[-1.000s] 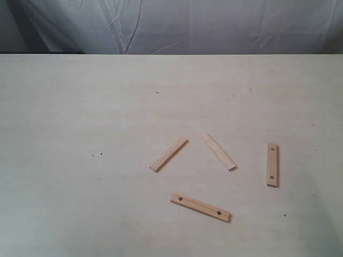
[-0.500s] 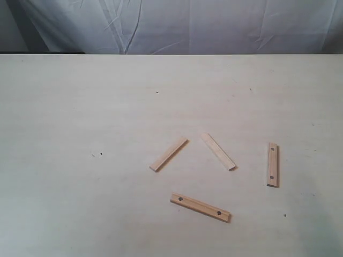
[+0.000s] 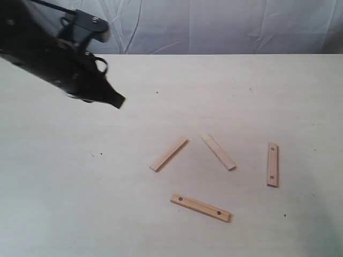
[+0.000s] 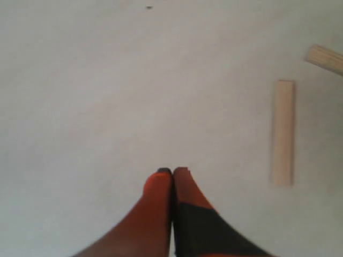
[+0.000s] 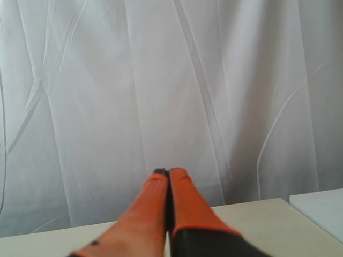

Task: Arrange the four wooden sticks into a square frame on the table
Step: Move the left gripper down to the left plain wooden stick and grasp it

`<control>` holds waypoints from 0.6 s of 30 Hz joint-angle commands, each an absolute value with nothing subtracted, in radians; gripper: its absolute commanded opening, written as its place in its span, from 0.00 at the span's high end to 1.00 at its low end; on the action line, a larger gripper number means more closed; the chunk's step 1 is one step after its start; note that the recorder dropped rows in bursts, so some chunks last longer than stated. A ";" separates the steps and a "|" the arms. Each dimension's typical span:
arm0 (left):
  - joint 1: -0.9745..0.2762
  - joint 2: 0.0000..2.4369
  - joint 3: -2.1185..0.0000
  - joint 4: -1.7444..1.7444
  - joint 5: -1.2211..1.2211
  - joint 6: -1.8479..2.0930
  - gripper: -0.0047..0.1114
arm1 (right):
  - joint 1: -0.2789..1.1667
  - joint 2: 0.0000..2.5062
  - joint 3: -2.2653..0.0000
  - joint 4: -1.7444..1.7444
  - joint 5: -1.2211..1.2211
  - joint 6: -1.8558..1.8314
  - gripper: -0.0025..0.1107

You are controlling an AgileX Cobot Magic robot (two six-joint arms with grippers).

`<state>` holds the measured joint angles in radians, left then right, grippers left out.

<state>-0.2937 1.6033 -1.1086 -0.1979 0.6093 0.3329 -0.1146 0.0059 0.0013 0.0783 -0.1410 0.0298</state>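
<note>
Four pale wooden sticks lie loose and apart on the table (image 3: 64,203). A plain stick (image 3: 169,154) slants at the centre, and a second plain stick (image 3: 218,151) slants the other way beside it. A holed stick (image 3: 200,208) lies nearer the front, and another holed stick (image 3: 273,164) lies lengthwise at the right. My left gripper (image 3: 118,101) hangs shut and empty over the table's back left, well away from them. Its wrist view shows the shut tips (image 4: 172,171), one plain stick (image 4: 283,132) and the end of another stick (image 4: 326,58). The right gripper (image 5: 169,171) is shut, facing the cloth.
A wrinkled white cloth backdrop (image 3: 214,24) hangs behind the table's far edge. The black left arm (image 3: 43,53) reaches in from the upper left. A white block corner (image 5: 321,209) shows at the table edge in the right wrist view.
The left arm has swung into the exterior view from the upper left; before, no arm was visible. The four sticks have not moved.
</note>
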 commanded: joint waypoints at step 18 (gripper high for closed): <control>-0.491 2.201 -1.516 -0.324 0.839 0.269 0.58 | -0.120 0.000 0.000 0.117 -0.104 0.026 0.98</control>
